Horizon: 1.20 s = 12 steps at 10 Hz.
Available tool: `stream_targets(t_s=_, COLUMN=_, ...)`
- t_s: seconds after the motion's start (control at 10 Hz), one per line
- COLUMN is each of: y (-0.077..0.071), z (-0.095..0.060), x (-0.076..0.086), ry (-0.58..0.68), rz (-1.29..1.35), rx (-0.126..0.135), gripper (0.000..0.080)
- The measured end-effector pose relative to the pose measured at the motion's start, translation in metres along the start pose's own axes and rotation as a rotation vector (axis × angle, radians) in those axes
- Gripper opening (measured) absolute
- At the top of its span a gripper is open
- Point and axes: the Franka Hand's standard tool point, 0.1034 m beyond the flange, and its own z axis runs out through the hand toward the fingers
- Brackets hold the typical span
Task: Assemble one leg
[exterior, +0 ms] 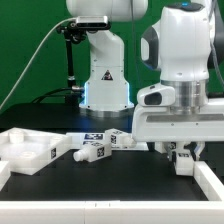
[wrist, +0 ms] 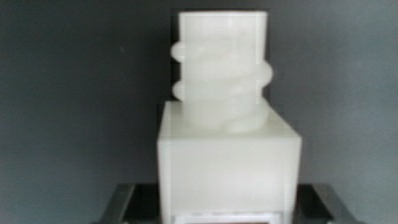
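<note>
My gripper [exterior: 182, 158] hangs at the exterior view's right, low over the black table. It is shut on a white leg [exterior: 183, 164] with black-and-white tag marks. In the wrist view the leg [wrist: 226, 130] lies between the dark fingers [wrist: 128, 205], its square body near the camera and its narrower ridged round end [wrist: 221, 70] reaching away over the table. Two more legs lie in a loose group at the middle of the table [exterior: 92, 148], [exterior: 119, 140], [exterior: 93, 136]. The large flat white panel [exterior: 28, 150] lies at the exterior view's left.
The robot base [exterior: 105, 85] stands at the back centre with a black cable beside it. A white raised strip [exterior: 80, 200] runs along the front edge. A white block [exterior: 212, 182] sits at the front right, just below the gripper.
</note>
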Motion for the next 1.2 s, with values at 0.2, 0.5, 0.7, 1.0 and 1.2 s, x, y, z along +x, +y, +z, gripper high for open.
stream_targets(t_s=0.2, y=-0.031, z=-0.010, x=-0.038, ry=-0.010, rz=0.021, rx=-0.004, gripper=0.0282)
stream_targets(t_s=0.5, y=-0.052, z=-0.008, x=-0.051, ry=-0.007, rz=-0.018, rx=-0.002, gripper=0.0284)
stream_targets(t_s=0.7, y=-0.046, z=0.009, x=-0.053, ry=-0.004, rz=-0.025, rx=-0.005, gripper=0.0284)
stream_targets(t_s=1.0, y=-0.044, z=0.015, x=-0.055, ry=0.003, rz=-0.025, rx=-0.003, gripper=0.0284)
stream_targets(t_s=1.2, y=-0.044, z=0.015, x=-0.055, ry=0.003, rz=-0.025, rx=-0.003, gripper=0.0284)
